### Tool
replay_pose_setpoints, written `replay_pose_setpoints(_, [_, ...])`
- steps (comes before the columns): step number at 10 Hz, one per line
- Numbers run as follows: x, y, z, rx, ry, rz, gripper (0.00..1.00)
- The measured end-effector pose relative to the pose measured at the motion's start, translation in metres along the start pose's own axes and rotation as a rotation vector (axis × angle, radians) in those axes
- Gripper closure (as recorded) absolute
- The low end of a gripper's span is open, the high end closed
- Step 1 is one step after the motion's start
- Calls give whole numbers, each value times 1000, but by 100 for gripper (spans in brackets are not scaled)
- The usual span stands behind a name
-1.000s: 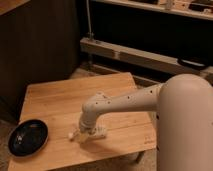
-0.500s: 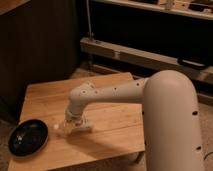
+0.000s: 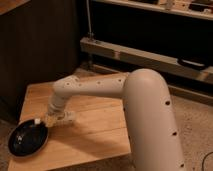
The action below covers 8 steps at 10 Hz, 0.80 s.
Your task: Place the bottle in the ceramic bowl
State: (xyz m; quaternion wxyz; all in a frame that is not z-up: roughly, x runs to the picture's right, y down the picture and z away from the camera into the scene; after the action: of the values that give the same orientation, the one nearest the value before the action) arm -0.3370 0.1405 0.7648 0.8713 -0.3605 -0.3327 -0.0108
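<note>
Bottle shows as a small whitish piece in the lower left of the frame, at the upper right rim of the ceramic bowl. The gripper is just to the right of it, low over the wooden table. The gripper is shut, but I cannot tell if it is holding the bottle. The white arm reaches in from the right.

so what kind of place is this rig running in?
Probably a lab or workshop, not a home: a small wooden table on a speckled floor, with a metal rack behind it. The gripper sits low over the table beside the ceramic bowl.
</note>
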Motion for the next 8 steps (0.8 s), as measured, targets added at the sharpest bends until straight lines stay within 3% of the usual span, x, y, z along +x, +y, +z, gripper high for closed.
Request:
replay_pose_setpoints(3, [-34,3,-4,-23,-70,-27,100])
replay_pose_setpoints(6, [-56,18,1,-66,-146,-30,100])
replay_pose_setpoints(8, [-65,21,4,-81,-174,-34,100])
